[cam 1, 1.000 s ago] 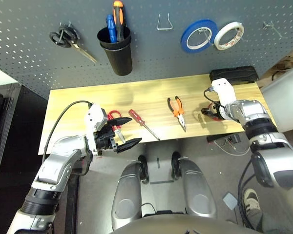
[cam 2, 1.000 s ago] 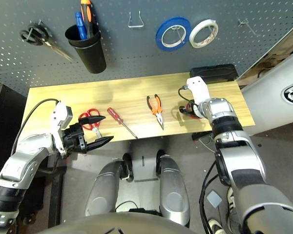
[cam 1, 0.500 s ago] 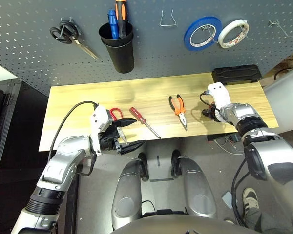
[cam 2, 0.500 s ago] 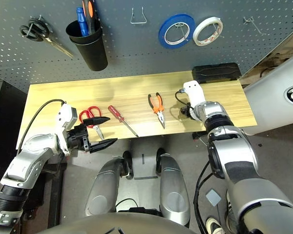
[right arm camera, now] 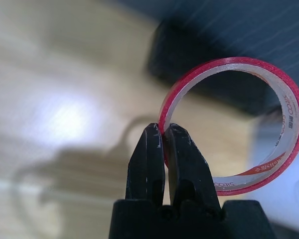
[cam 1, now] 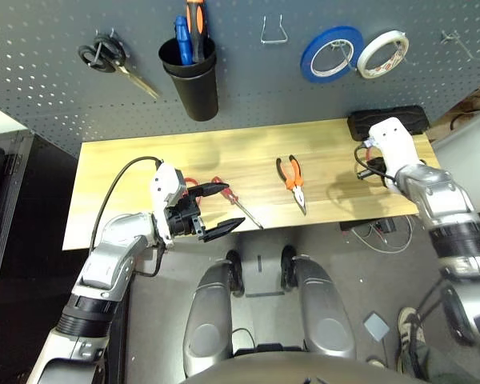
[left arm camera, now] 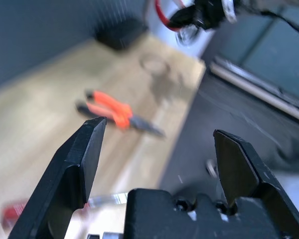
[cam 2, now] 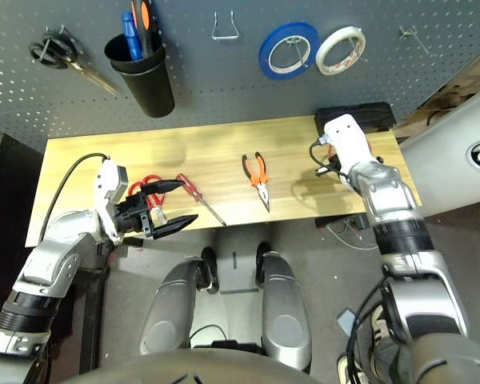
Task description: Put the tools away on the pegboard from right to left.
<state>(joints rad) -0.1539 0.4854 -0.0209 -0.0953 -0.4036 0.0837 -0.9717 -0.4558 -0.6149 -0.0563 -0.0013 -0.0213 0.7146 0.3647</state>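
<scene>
My right gripper (right arm camera: 162, 127) has its two black fingers pinched together on the red tape ring (right arm camera: 296, 134). The tips grip one side of the ring, and the rest of the loop sticks out past them, off to one side. The ring is up in the air over the right end of the wooden table (cam 1: 144, 172), near the black case (cam 1: 388, 122). It is round and thin, bright red on the outside and pale inside, with small letters and an orange-red patch printed on the inner wall.

My left gripper (cam 1: 212, 212) has its fingers spread wide, with nothing between them. It is over the front edge of the table, by the red-handled scissors (cam 2: 150, 190) and the red-handled screwdriver (cam 2: 194, 190). The scissors are partly behind it. The screwdriver lies slanted, with its metal tip toward the front edge.

The orange-handled pliers (cam 1: 292, 182) lie on the wood between my two grippers, touching neither. Their handles point toward the dark grey pegboard (cam 1: 256, 88) and their grey nose points toward me.
</scene>
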